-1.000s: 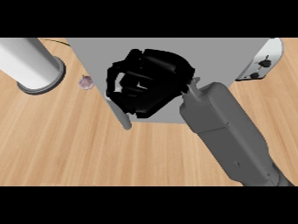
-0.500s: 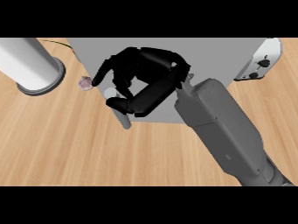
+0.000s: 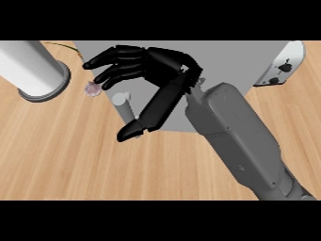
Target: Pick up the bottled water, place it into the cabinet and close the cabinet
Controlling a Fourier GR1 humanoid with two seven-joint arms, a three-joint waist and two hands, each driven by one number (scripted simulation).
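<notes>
The robot's black right hand (image 3: 152, 77) hung spread over the grey box-shaped cabinet (image 3: 225, 61), fingers relaxed and apart, thumb angled down, nothing in it. The bottled water wasn't clearly visible; a small pale clear thing (image 3: 92, 88) just off the fingertips might've been it, can't say. A thin plastic bottle would probably be light, slick and squashy, so wrapping around its middle seemed safest.

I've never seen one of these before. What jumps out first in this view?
A big black right hand, fingers spread, hangs at the centre over a grey cabinet, on a thick grey forearm rising from the lower right. At upper left stands a white cylinder on the wooden counter, a small pinkish object beside it.
</notes>
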